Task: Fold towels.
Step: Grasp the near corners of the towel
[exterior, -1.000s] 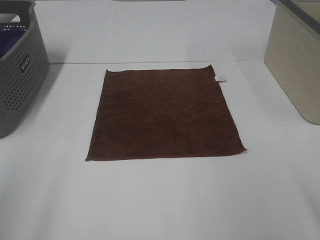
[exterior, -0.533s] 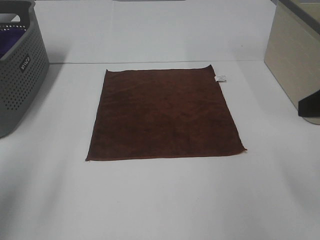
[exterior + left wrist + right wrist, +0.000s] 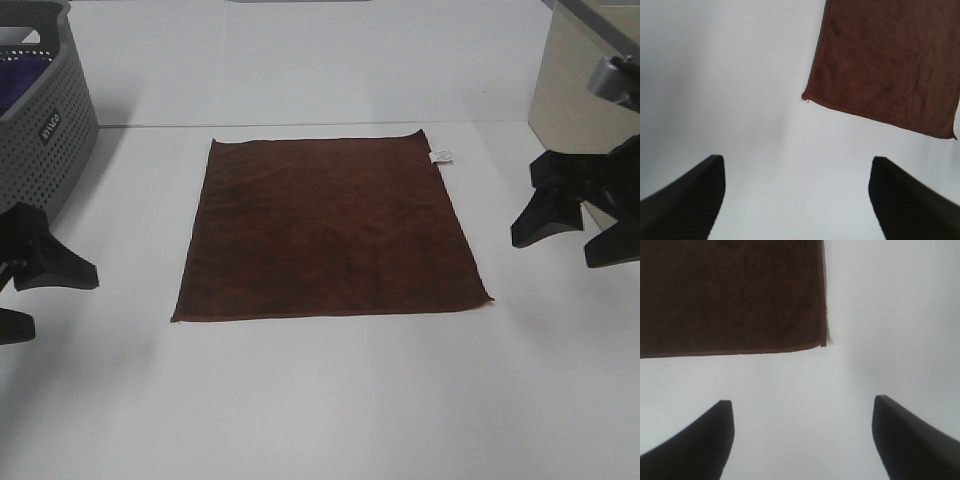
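The left pincer (image 3: 60,300) stands open by the left edge of the bench (image 3: 320,410), its two dark ribbed fingers (image 3: 687,200) spread wide with nothing between them. The right pincer (image 3: 552,250) is likewise spread and empty by the right edge. Neither one touches the surface; both hang above it. Between them, apart from both, the dark reddish-brown towel (image 3: 330,230) lies flat and unfolded in the middle of the bench, its small white tag (image 3: 441,155) jutting from the right side near the far corner. Each wrist view shows a near corner of the towel ahead of the fingers. A grey perforated laundry basket (image 3: 40,140) sits at the far left corner, with something purple (image 3: 20,80) inside, probably cloth. A beige bin (image 3: 580,110) sits at the far right.
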{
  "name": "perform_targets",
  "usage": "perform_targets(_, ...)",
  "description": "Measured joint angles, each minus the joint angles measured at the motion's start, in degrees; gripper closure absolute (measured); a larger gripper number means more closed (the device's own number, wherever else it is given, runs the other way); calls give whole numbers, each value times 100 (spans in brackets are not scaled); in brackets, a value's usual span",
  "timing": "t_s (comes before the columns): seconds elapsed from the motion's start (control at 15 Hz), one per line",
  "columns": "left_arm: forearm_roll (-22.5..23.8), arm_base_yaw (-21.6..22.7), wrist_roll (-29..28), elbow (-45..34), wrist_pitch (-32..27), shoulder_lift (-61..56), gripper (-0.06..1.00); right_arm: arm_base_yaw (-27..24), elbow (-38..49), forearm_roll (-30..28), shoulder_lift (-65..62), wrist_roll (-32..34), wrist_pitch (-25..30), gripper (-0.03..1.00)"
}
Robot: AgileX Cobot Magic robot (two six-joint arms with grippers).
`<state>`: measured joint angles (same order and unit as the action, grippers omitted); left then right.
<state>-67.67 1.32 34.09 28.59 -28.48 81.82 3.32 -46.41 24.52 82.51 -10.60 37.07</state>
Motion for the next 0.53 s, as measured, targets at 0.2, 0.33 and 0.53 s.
perform_targets(0.2, -1306, 0, 1432, 57, -63, 670, 19, -6, -332, 573, 882, -699, 149, 24)
perform_targets(0.33, -1667, 0, 1788, 384, -447, 1157, 19, -246, -636, 1094, 1467, -1232, 401, 24)
perform_targets(0.53, -1730, 0, 1845, 1003, -963, 1925, 19, -894, -1031, 1902, 2189, -2223, 957, 24)
